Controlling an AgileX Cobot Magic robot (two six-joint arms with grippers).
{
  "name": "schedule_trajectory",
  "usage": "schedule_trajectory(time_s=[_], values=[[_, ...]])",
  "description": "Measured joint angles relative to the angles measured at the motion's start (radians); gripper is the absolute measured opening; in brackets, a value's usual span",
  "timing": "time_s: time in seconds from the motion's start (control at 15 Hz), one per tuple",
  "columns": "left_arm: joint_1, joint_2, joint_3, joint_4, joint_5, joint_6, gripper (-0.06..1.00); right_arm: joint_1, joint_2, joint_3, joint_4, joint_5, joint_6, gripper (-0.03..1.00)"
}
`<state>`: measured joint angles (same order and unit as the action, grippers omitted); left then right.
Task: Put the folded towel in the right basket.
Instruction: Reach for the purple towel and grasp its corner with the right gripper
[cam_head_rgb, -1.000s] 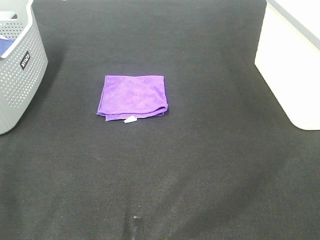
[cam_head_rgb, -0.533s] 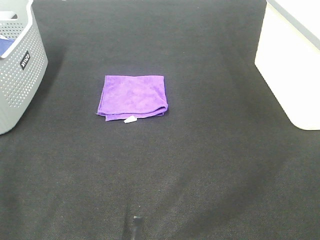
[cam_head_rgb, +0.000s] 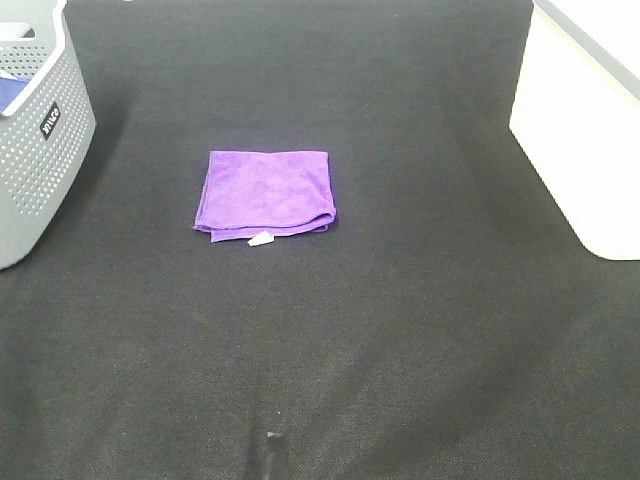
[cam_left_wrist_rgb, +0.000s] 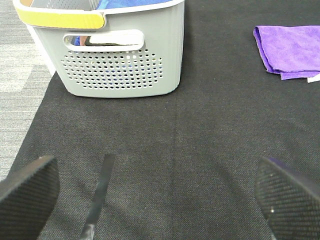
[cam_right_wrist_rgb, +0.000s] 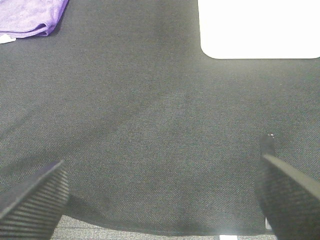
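Note:
A folded purple towel (cam_head_rgb: 266, 190) with a small white tag lies flat on the black mat, left of centre. It also shows in the left wrist view (cam_left_wrist_rgb: 290, 56) and in the right wrist view (cam_right_wrist_rgb: 31, 16). The white right basket (cam_head_rgb: 585, 130) stands at the right edge; it also shows in the right wrist view (cam_right_wrist_rgb: 257, 27). My left gripper (cam_left_wrist_rgb: 157, 200) is open and empty, raised over the mat near the grey basket. My right gripper (cam_right_wrist_rgb: 160, 197) is open and empty near the mat's front edge. Neither gripper shows in the exterior view.
A grey perforated basket (cam_head_rgb: 35, 140) with a blue item inside stands at the left edge; in the left wrist view (cam_left_wrist_rgb: 117, 55) it has a yellow rim. The black mat (cam_head_rgb: 400, 330) covers the table. A grey floor strip borders the mat (cam_left_wrist_rgb: 20, 75).

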<state>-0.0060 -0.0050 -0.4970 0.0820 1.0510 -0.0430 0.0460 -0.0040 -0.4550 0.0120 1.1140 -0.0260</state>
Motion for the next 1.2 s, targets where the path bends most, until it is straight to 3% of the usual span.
schedule_trajectory(time_s=[1.0,1.2], values=[[0.000,0.000,0.000,0.001,0.000,0.000,0.99,0.000,0.007,-0.012,-0.003,-0.018,-0.004,0.96],[0.000,0.000,0.000,0.001,0.000,0.000,0.99,0.000,0.364,-0.244,0.023,-0.044,-0.004,0.96]])
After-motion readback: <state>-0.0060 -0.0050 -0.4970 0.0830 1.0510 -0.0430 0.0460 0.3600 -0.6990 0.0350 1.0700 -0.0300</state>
